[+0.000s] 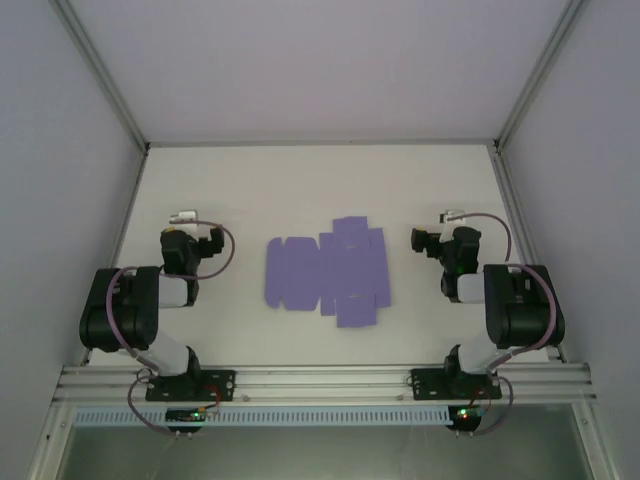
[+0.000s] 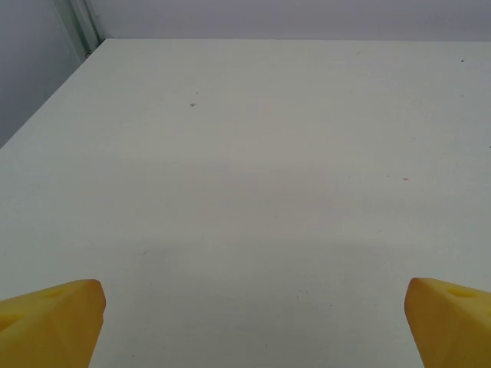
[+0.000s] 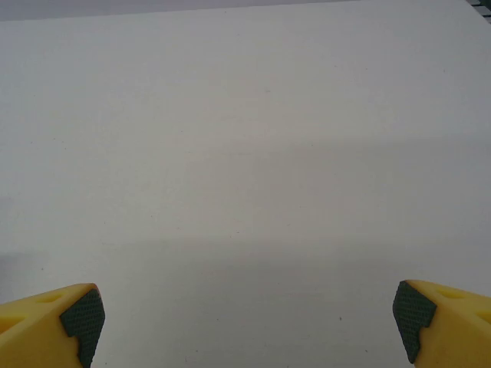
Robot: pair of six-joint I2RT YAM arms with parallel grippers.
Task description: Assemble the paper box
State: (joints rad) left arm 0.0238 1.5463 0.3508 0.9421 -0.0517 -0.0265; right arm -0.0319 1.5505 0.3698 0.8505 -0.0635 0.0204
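paper box: flat lavender die-cut sheet, flaps spread, lying on the white table per the top view. Left gripper sits well left of the sheet and right gripper well right of it, neither touching it. Both sets of jaws wide apart, nothing between them. Left wrist view: plain yellow fingertips over tabletop. Right wrist view: dark pads on the yellow tips' inner faces, over tabletop.
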